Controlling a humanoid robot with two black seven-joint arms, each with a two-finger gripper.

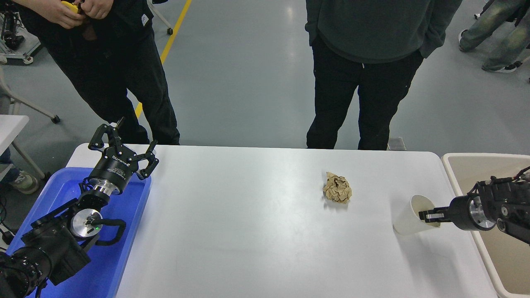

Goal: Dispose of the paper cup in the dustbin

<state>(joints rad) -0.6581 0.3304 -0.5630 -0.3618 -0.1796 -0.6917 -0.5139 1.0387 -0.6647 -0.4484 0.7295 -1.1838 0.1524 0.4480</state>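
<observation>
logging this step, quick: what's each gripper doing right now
Left gripper: open, empty, parked over the blue tray.
Right gripper: shut on the paper cup, pinching its rim, cup tilted.

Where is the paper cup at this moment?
In the head view the paper cup is at the table's right side, tilted, held at its rim by the right gripper, between the crumpled brown paper ball and the dustbin.

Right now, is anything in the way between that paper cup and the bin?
Nothing visible. The right gripper holds the paper cup by its rim, tilted toward the dustbin; only bare table lies between.
</observation>
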